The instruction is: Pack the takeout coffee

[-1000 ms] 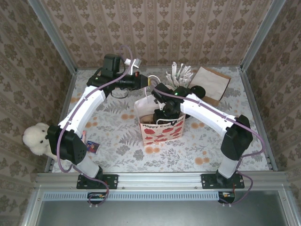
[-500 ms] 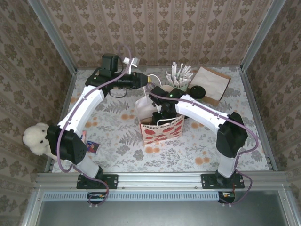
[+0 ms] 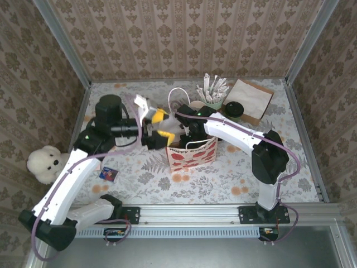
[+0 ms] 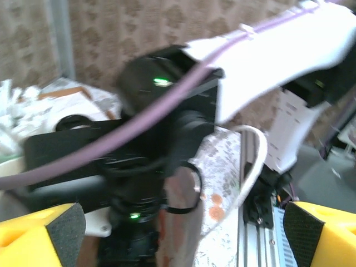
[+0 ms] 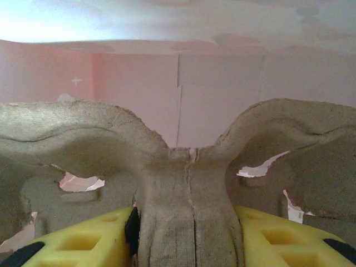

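The red-and-white gift bag (image 3: 195, 154) stands mid-table, its white handle (image 3: 177, 95) looped up behind. My right gripper (image 3: 190, 135) reaches down into the bag. In the right wrist view it (image 5: 189, 236) is shut on the centre rib of a grey pulp cup carrier (image 5: 186, 183), with the bag's pink inner wall (image 5: 222, 72) behind. A small cup with a pale rim (image 3: 196, 105), apparently the takeout coffee, stands just behind the bag, partly hidden by the right arm. My left gripper (image 3: 159, 126) hovers open at the bag's left side, its yellow fingers (image 4: 39, 233) wide apart and empty.
A green cup of white paper-wrapped sticks (image 3: 212, 92), a jar with a black lid (image 3: 234, 110) and a brown paper bag (image 3: 250, 99) lie at the back right. A white plush toy (image 3: 43, 163) and a small blue card (image 3: 109, 174) sit at the left edge.
The left arm has swung from behind the bag toward the near left, and its gripper is now beside the bag's left wall. The right arm has reached slightly lower and stays inside the bag.
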Action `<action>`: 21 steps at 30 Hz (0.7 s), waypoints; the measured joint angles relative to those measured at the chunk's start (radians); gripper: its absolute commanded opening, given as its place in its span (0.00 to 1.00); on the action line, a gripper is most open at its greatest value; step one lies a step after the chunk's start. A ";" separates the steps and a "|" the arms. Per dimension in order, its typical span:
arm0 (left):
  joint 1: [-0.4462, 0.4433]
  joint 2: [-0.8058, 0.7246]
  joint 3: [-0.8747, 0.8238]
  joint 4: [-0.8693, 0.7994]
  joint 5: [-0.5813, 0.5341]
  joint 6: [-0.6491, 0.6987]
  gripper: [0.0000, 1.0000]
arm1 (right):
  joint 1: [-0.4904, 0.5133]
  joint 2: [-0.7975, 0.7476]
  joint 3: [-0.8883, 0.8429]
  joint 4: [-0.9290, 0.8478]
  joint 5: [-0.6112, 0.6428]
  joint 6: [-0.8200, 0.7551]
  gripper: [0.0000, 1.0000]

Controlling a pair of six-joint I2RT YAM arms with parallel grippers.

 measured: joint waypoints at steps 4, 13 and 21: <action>-0.094 0.008 -0.042 0.043 -0.053 0.095 0.90 | 0.000 0.002 0.000 0.001 -0.003 0.019 0.48; -0.198 0.137 -0.001 0.030 -0.092 0.232 0.66 | -0.008 0.011 0.000 0.011 -0.011 0.054 0.48; -0.226 0.149 0.005 0.051 -0.066 0.238 0.00 | 0.000 0.016 -0.001 0.026 -0.011 0.080 0.48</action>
